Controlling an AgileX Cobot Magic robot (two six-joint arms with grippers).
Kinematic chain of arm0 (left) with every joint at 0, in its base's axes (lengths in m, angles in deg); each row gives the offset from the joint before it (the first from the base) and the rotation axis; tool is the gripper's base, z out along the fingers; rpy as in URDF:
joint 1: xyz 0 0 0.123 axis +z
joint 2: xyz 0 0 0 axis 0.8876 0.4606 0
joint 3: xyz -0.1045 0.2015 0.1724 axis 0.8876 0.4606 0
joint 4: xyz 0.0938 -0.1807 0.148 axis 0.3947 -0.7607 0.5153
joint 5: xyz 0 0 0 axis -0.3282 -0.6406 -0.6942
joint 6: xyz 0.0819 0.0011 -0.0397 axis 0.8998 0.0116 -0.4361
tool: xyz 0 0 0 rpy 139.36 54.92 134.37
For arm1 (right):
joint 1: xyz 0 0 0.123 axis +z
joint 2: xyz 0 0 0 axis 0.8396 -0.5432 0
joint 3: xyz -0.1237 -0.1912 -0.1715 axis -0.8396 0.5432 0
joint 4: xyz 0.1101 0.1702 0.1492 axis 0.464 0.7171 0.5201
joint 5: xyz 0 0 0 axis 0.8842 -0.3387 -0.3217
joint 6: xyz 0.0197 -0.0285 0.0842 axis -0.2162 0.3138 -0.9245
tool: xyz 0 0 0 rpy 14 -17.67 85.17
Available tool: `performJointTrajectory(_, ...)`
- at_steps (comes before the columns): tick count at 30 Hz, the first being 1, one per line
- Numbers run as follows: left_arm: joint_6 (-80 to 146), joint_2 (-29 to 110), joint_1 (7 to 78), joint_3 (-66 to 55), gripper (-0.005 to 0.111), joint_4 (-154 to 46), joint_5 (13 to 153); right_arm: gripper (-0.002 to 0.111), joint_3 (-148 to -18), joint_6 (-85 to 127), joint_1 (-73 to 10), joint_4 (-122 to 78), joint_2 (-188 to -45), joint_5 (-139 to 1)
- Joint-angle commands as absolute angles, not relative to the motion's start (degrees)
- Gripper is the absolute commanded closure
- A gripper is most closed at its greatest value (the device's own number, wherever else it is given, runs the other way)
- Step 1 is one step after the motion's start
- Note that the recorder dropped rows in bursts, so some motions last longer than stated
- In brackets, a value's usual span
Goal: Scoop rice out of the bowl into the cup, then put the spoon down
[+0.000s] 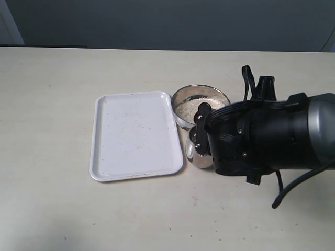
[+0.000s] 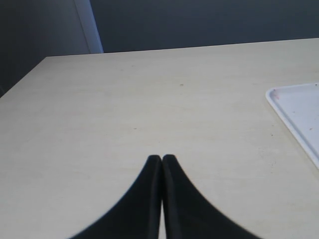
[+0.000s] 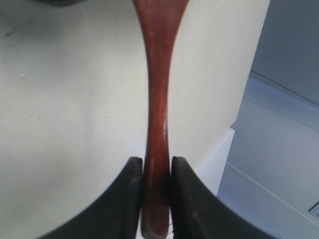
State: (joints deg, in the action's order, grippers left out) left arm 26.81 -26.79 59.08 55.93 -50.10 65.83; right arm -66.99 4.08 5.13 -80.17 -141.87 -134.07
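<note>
While the right pincer (image 3: 157,167) pinches the spoon (image 3: 158,74) handle by the cup (image 1: 201,163), rice (image 1: 187,109) sits in the bowl (image 1: 201,87) just beyond, right of a white tray (image 1: 104,157). The left pincer (image 2: 161,159) is pressed together over the pale surface (image 1: 52,209), backed by a blue-grey wall (image 1: 157,21).

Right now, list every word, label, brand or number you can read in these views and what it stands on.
None. The white tray, steel bowl, cup, wooden spoon and black right arm casing carry no readable text; the tray's specks are not print.
</note>
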Motion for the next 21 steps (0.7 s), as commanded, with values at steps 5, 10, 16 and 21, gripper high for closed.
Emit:
performJointTrajectory(5,26.45,-26.73,58.98,55.46,0.106,-50.11,66.49,0.109,-66.64,3.77,5.28,-81.14,-141.37,-135.75)
performJointTrajectory(10,26.45,-26.73,58.98,55.46,0.106,-50.11,66.49,0.109,-66.64,3.77,5.28,-80.52,-141.37,-135.90)
performJointTrajectory(16,26.45,-26.73,58.98,55.46,0.106,-50.11,66.49,0.109,-66.64,4.03,5.28,-79.95,-141.37,-135.70)
performJointTrajectory(21,26.45,-26.73,58.98,55.46,0.106,-50.11,66.37,0.109,-66.64,5.23,5.28,-77.52,-141.37,-135.32)
